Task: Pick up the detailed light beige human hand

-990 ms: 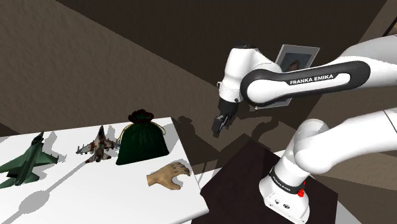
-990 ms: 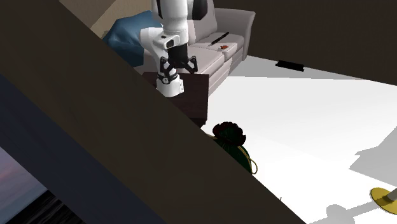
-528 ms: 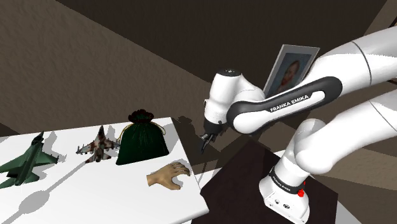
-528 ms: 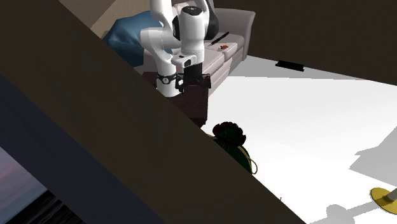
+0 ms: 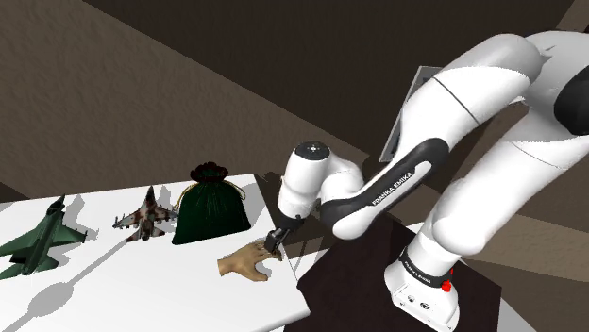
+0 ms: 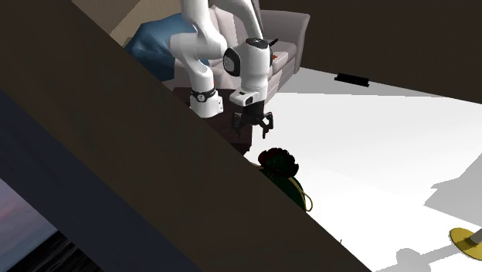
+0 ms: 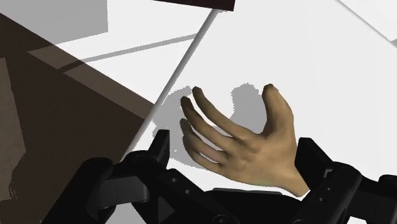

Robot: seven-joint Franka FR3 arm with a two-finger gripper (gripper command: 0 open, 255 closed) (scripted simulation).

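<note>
One second earlier the gripper (image 5: 275,242) was held high over the dark stand (image 5: 344,278); it has since been swung down and is now seen just above the beige human hand model (image 5: 247,261). That model is laid on the white table (image 5: 142,292), near the corner closest to the stand and a little apart from the dark green sack (image 5: 210,212). In the wrist view the black fingers (image 7: 159,151) are spread apart, with the beige human hand model (image 7: 254,143) placed between them. Contact probably has not been made, though this cannot be settled.
</note>
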